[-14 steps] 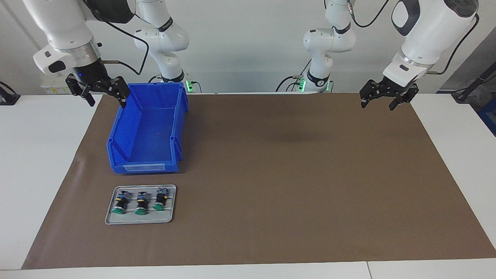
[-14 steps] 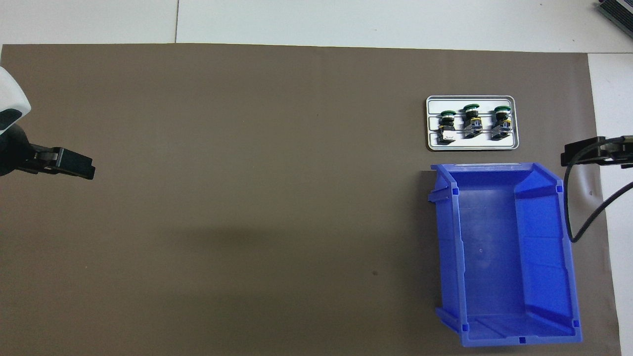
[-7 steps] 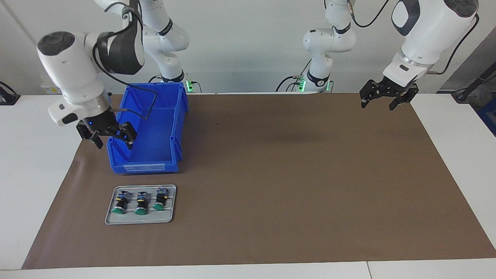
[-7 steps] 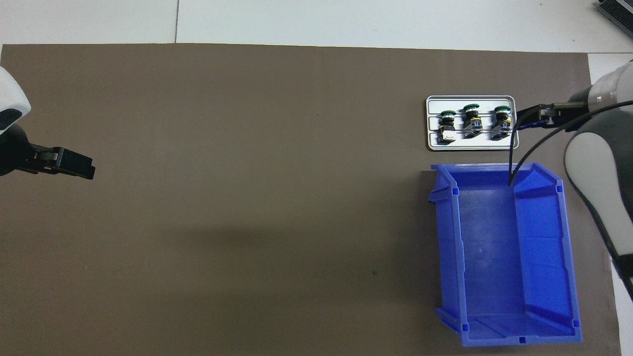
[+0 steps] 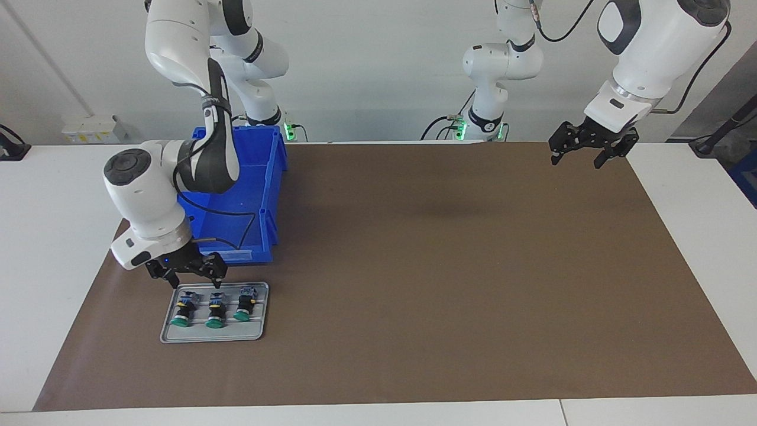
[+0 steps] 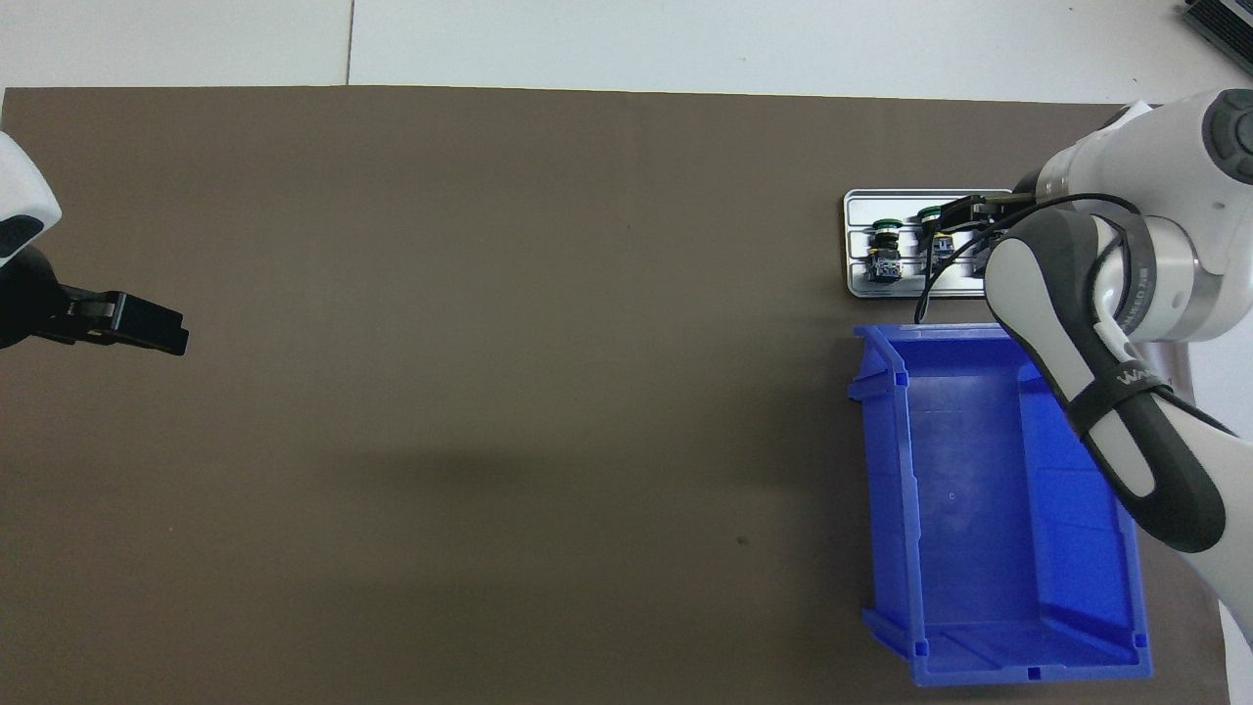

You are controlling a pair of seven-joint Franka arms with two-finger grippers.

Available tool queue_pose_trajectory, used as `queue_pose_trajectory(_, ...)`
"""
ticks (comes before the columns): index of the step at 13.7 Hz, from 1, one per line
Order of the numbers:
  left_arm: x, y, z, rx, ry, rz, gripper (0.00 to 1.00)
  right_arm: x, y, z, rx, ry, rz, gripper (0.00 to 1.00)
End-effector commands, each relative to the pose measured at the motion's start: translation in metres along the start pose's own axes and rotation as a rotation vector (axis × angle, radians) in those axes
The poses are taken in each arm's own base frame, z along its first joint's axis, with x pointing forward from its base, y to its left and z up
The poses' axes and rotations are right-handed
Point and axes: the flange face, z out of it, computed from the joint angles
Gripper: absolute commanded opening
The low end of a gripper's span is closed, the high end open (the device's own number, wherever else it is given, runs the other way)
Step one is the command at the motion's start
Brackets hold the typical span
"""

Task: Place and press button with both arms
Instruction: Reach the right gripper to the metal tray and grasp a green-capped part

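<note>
Hovering our right tool (image 5: pixel 188 277), fingers spread wide, over the tray (image 5: pixel 260 331) at the bin's (image 5: pixel 269 177) six o'clock; three buttons (image 5: pixel 214 309) lie close-packed, so we risk nudging neighbours; left tool (image 5: pixel 588 152) waits, open.

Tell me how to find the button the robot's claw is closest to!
Find the big blue bin at the right arm's end of the table; the small grey tray beside it, farther from the robots, holds three green-capped buttons in a row. The right gripper hangs over that tray's middle button.
</note>
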Motion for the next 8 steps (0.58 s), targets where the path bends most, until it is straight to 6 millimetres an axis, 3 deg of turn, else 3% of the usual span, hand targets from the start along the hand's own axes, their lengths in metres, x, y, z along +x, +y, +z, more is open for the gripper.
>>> queue_pose_trajectory(1,-0.008,-0.002,-0.001,0.015,0.015,0.005,1.0,0.007,0.002,0.034,0.018,0.03,-0.044,1.0)
queue_pose_trajectory(3,-0.008,-0.002,-0.001,0.015,0.015,0.005,1.0,0.007,0.002,0.055,0.021,0.037,-0.043,1.0)
queue_pose_trajectory(8,-0.008,-0.002,-0.001,0.015,0.015,0.005,1.0,0.004,-0.004,0.078,0.048,0.046,-0.031,0.97)
